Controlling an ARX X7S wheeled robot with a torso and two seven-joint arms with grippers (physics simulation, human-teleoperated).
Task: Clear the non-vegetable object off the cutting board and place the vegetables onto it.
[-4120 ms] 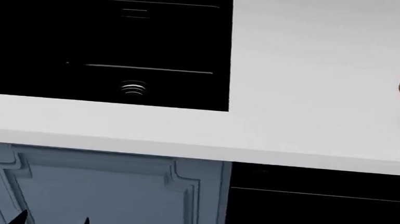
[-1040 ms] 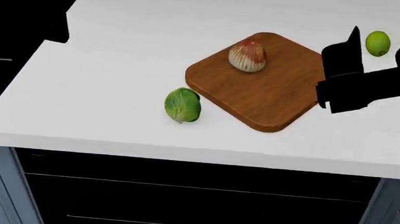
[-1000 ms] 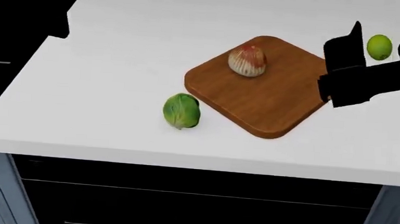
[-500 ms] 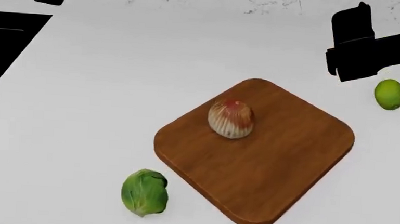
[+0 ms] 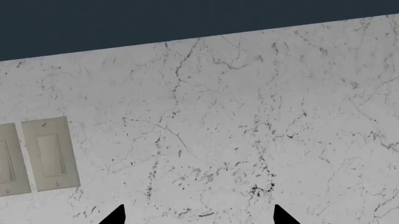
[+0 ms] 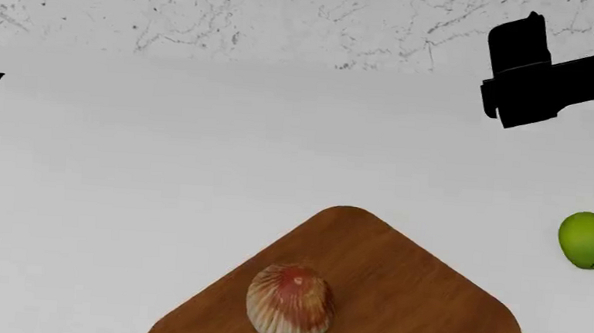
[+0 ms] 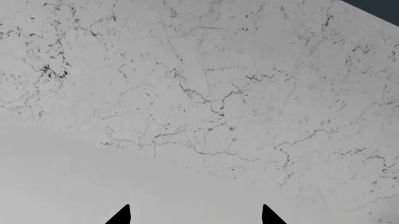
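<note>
So the white countertop (image 6: pixel 173 167) is mostly bare, running back to a marble-veined backsplash (image 6: pixel 285 15), so there's loads of open surface behind and to the left of the cutting board (image 6: pixel 403 297). The board sits turned like a diamond at the near edge of the head view, one rounded corner pointing at the wall, its lower part cut off by the frame. The shell-like thing (image 6: pixel 290 304) is on the board's left half, close to the left edge; its ribs fan out toward the near side, the reddish narrow end points away toward the wall, so the long axis runs roughly front to back. One green vegetable (image 6: pixel 586 240) lies on the counter off to the right, clear of the board and not touching it. The right gripper (image 6: pixel 563 43) hangs up high near the backsplash, well away from everything, fingers spread apart with nothing in them. The left gripper (image 5: pixel 198 215) only shows two fingertips set wide against the wall, next to a pair of switch plates (image 5: pixel 37 156).
</note>
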